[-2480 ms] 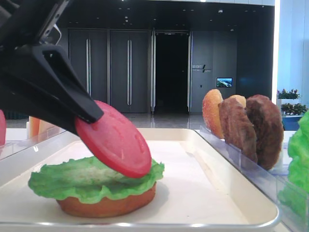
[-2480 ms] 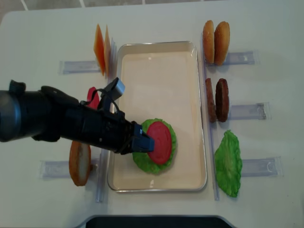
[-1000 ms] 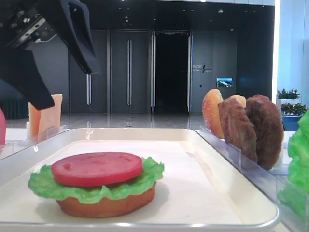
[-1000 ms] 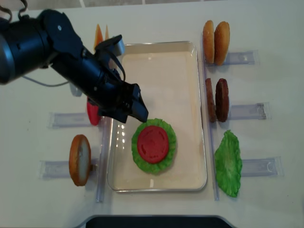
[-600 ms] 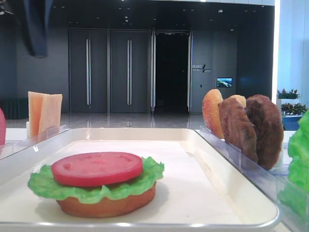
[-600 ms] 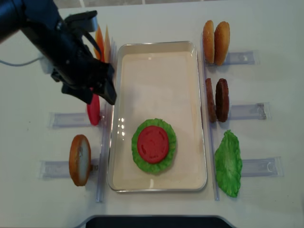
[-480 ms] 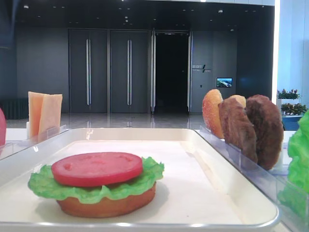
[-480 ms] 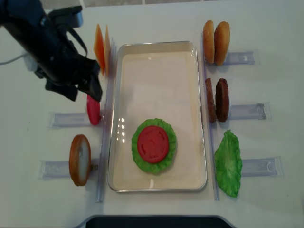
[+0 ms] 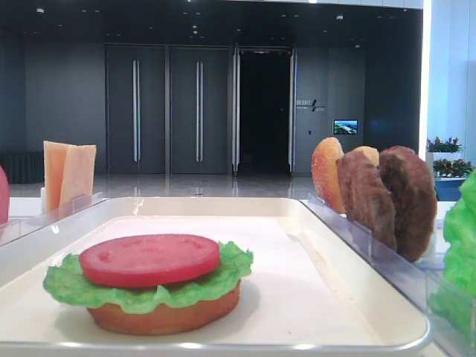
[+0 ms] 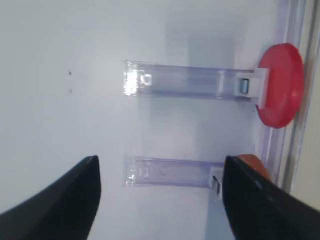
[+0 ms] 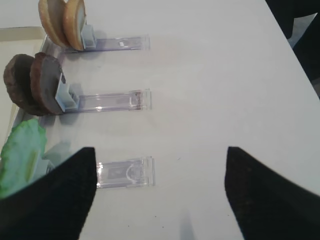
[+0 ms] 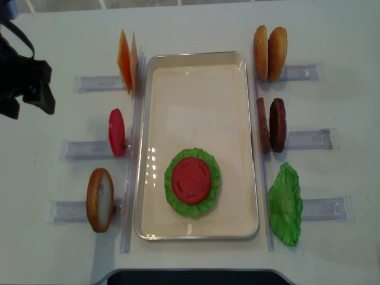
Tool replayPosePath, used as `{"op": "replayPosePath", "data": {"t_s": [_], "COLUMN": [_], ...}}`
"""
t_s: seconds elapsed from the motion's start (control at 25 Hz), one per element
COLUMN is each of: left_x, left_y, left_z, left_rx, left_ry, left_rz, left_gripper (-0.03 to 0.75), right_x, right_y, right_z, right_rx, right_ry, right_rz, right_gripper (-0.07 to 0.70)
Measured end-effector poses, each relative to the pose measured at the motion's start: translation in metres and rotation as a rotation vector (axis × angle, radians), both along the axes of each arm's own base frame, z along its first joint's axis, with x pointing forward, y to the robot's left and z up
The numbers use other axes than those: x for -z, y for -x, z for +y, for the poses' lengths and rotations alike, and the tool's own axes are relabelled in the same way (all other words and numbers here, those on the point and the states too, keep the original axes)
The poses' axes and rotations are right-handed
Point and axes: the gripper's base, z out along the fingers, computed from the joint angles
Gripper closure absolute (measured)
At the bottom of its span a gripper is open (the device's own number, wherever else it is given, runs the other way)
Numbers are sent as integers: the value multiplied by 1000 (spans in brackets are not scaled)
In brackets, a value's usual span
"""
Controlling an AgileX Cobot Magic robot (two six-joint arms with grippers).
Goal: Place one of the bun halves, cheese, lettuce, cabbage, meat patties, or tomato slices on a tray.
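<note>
Red tomato slice already lies flat on the lettuce and bun in the tray. Your left gripper is wide open, holding nothing (right gripper also). Choose the next piece calmly.

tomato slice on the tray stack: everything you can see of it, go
The flat round red-pink tomato slice is a smooth matte disc with faint dimples on its top face. It lies flat and level on a ruffled bright green lettuce leaf, which sits on an orange-brown bun half, near the front end of the large white rectangular tray. The leaf's edges show all around it. Only the lettuce touches it; no fingers are near. It looks like moulded plastic.
</note>
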Motion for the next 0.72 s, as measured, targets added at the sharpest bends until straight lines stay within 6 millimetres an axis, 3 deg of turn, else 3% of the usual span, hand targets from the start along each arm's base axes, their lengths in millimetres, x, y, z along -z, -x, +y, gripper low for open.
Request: {"op": "replayPosePath", "data": {"t_s": [0.4, 0.72], "left_x": [-5, -3], "left_y": [7, 74], "left_z": [8, 3], "left_rx": [-33, -35], "left_ry": [-26, -31], "left_rz": [-17, -59], "left_gripper": [146, 173], "right_x": [0, 0], "right_y": [0, 0], "right_z": [0, 0], "right_rx": [0, 0], "right_ry": [0, 0], "right_rz": [0, 0], "right_gripper": [97, 97]}}
